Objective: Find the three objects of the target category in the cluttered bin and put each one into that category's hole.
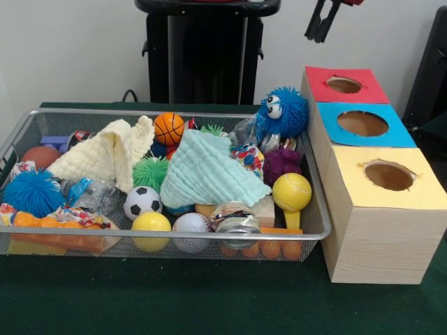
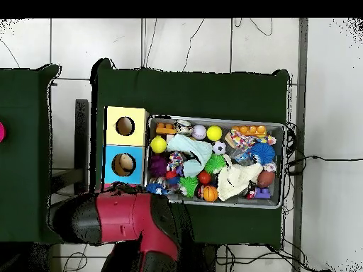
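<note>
Fingers (image 1: pixel 323 22) of mine hang at the top edge of the front view, at 12 o'clock above the red hole (image 1: pixel 343 84); the 2 dark tips lie close beside each other with only a thin gap, holding nothing. In the overhead view my red arm (image 2: pixel 131 219) covers the box corner at 6 o'clock of the blue hole (image 2: pixel 124 164), so the red top is hidden there.

On the green bench (image 1: pixel 174 300) stands the wire bin (image 1: pixel 174 235), packed full. The 3 wooden boxes sit just beside its rim, at 3 o'clock of it in the front view: red top farthest from the camera, blue in the middle, yellow hole (image 1: pixel 388 175) nearest.

Inside the bin, a mint cloth (image 1: pixel 206 174) lies across the middle and a cream cloth (image 1: pixel 105 155) lies at 9 o'clock of it. A small basketball (image 1: pixel 168 128) rests at 2 o'clock of the cream cloth. A blue googly-eyed ball (image 1: pixel 283 113) perches at the bin's far corner next to the red-topped box, with a purple plush (image 1: pixel 281 165) at 6 o'clock of it. A yellow ball (image 1: pixel 292 192), a soccer ball (image 1: pixel 142 202) and a baseball (image 1: pixel 191 232) lie along the near side.

I cannot pick out any bear or tiger among the clutter; if they are there, the cloths and toys hide them.
</note>
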`<action>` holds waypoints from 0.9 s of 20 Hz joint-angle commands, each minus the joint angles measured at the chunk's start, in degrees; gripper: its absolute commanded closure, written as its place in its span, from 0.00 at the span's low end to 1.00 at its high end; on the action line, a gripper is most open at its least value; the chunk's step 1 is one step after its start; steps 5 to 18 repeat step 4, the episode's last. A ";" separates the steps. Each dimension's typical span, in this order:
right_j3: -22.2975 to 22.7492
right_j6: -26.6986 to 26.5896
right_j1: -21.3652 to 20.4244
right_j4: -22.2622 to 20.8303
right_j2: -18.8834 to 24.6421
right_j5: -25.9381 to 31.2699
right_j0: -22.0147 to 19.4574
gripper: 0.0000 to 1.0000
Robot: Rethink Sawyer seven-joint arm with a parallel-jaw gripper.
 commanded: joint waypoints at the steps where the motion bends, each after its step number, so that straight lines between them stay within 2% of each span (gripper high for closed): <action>1: 4.74 -4.17 -0.01 -4.64 5.82 -1.15 -2.02 1.00; 18: 4.93 -4.33 -0.18 -4.19 6.05 0.07 -2.28 1.00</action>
